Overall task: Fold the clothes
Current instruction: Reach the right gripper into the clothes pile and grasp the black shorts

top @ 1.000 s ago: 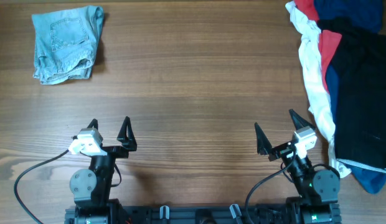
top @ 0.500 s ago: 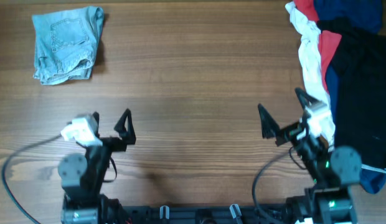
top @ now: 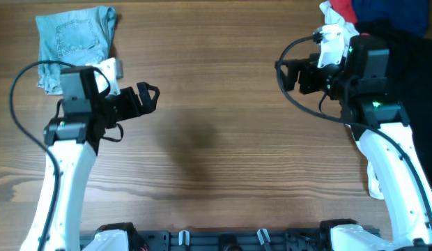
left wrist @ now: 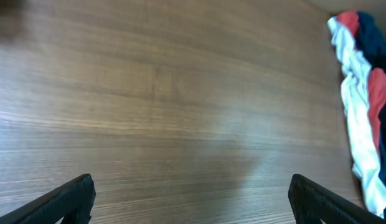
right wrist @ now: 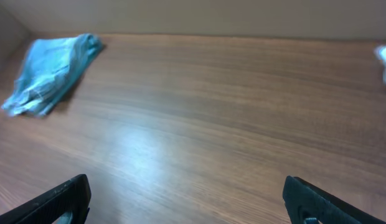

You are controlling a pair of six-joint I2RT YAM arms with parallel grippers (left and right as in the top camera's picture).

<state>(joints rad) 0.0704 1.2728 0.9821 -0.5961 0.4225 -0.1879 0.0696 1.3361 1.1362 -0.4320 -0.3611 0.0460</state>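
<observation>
This looks like a robotics lab rather than a home: a plain wood-grain bench (top: 216,139) carries a cabled left arm (top: 63,174) and right arm (top: 394,157) on a black rail (top: 230,240), with folded denim shorts (top: 75,49) and a heap of clothes (top: 418,84) at its edges.

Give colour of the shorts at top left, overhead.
Light-blue denim; the shorts show best in the overhead view.

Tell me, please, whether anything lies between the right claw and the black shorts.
No separate obstacle shows. A white garment borders the black shorts on the side nearer the right claw, which is open and points away from them.
</observation>
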